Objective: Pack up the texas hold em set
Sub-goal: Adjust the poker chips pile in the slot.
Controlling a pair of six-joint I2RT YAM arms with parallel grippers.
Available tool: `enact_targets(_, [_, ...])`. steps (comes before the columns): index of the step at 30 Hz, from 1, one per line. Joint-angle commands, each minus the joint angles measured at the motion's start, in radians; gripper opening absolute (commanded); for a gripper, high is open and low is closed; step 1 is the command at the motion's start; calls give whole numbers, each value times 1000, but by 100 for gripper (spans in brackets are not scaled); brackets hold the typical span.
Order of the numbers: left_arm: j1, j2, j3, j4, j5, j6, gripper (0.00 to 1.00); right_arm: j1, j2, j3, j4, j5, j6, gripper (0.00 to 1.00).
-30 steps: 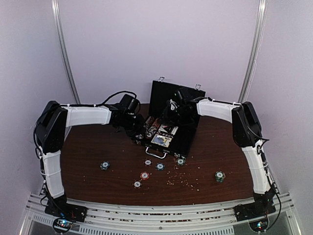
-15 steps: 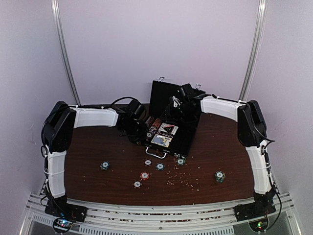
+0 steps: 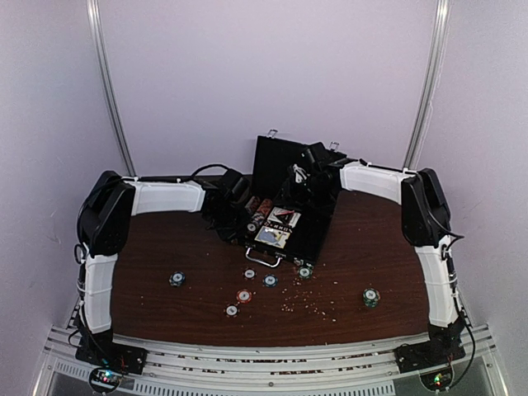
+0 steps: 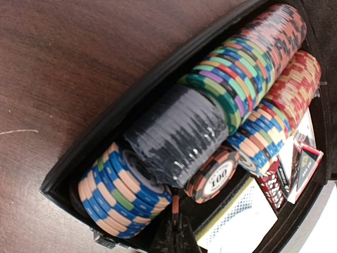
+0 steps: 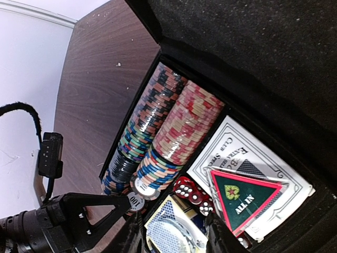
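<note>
Dark brown bench (image 3: 165,247), black silver-cornered briefcase case (image 3: 318,229) open on it. Step: loading the case. Left tool (image 4: 176,235) clenched at the case's left wall, over the striped chip rows (image 4: 231,89). Right tool (image 5: 174,234) jaws apart, hovering above the case, clear of the blue-backed card deck (image 5: 171,221); not gripping. Loose striped chips (image 3: 244,295) lie before the case. Next: collect them, which likely needs a low edge pinch.

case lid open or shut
Open: the lid stands up behind the case, chip rows and card decks exposed.
</note>
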Motion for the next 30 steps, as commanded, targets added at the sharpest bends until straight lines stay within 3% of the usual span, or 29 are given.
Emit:
enact_targets(1, [1,49,10,-50,-20,-49,0,-22,-51,3,-22,21,-29,41])
enact_targets(12, [-2,52,-37,44,-63,-125,0,-46,-41,35,-65,4,-65,41])
enact_targets(30, [-24,-9,-41,229,-138,-51,0,-57,-41,23,-60,-11,-67,41])
